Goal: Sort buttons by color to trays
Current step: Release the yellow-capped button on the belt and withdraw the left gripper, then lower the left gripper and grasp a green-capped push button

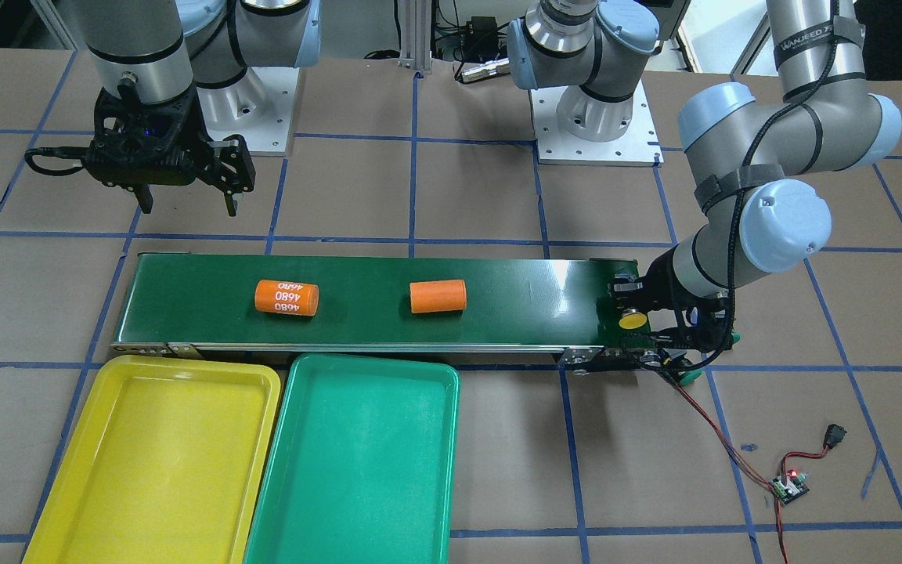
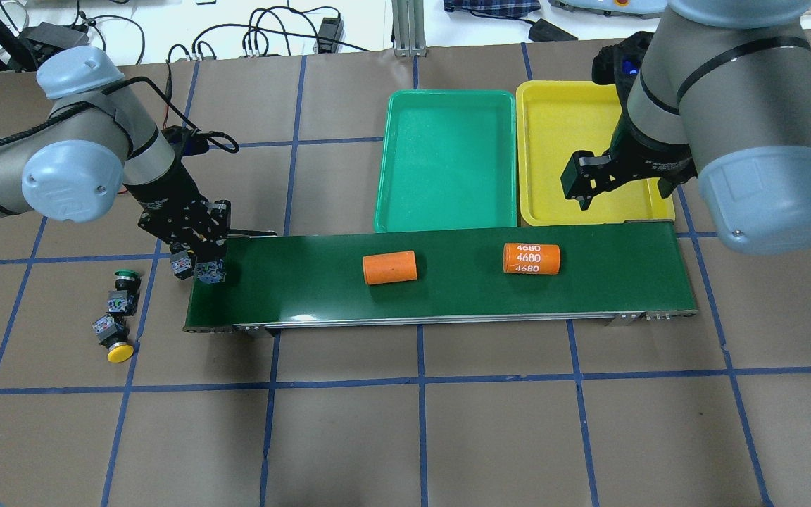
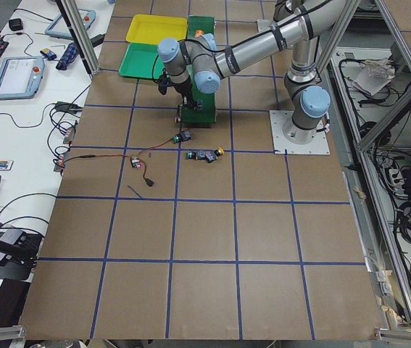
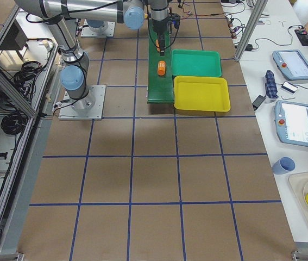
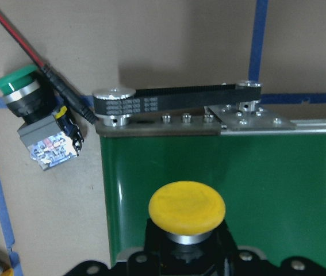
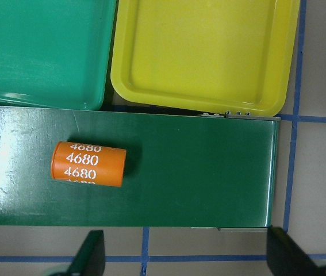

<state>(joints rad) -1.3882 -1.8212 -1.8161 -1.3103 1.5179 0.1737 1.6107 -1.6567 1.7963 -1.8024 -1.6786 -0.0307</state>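
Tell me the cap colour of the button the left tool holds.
Yellow; the button shows best in the left wrist-mounted view.

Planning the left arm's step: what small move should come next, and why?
Probably lower the left end effector and release the yellow button onto the belt: it is over the belt's end, and the yellow tray lies at the other end.

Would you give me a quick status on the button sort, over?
Left gripper opening around yellow button at belt end. Right gripper open. Yellow tray, green tray empty. Two cylinders on belt.
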